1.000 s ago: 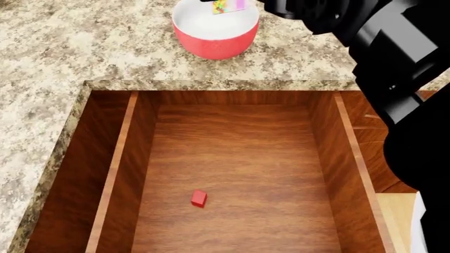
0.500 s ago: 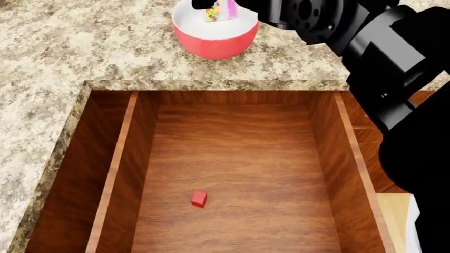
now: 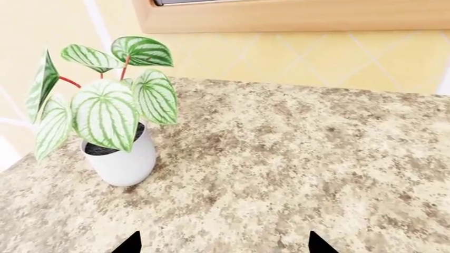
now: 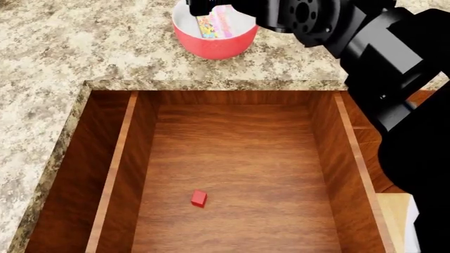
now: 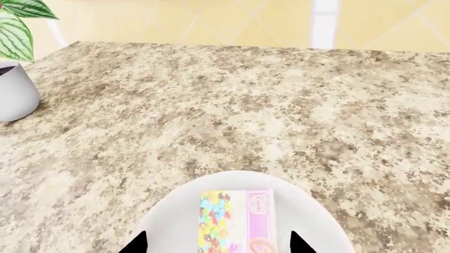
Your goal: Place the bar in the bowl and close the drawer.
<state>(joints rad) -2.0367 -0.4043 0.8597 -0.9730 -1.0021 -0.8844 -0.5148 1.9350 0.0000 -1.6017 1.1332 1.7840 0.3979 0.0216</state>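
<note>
Bar in the bowl, folks: the small flat pale pink wrapped bar with multicoloured speckles point(image 4: 214, 25) is lying inside the round bowl, red outside and white inside point(image 4: 213, 46), leaning along its white inner wall. The right wrist view shows the bar point(image 5: 235, 219) flat against the white interior of the bowl point(image 5: 165, 226) (speckled half on one side, pink half on the other). The bowl sits on the speckled granite countertop point(image 4: 84, 42), close to its front edge, just behind the drawer opening.

Above the bowl hangs the black right gripper point(image 5: 218, 242), its two dark fingertips point(image 5: 138, 243) spread wide on either side of the bar and touching nothing. Its bulky black arm point(image 4: 365, 47) crosses in over the countertop's right side.

Below, the large, deep drawer of reddish-brown wood point(image 4: 232, 158) stands pulled out from under the front edge, wide open. A tiny red cube point(image 4: 199, 198) rests on its floor, left of centre, towards the near end.

Over on the left, the left gripper point(image 3: 221, 243) shows only two dark tips, well apart, nothing between them, above bare granite. A white pot with striped green leaves point(image 3: 119, 153) stands on the countertop near the yellow tiled wall point(image 3: 316, 58).
</note>
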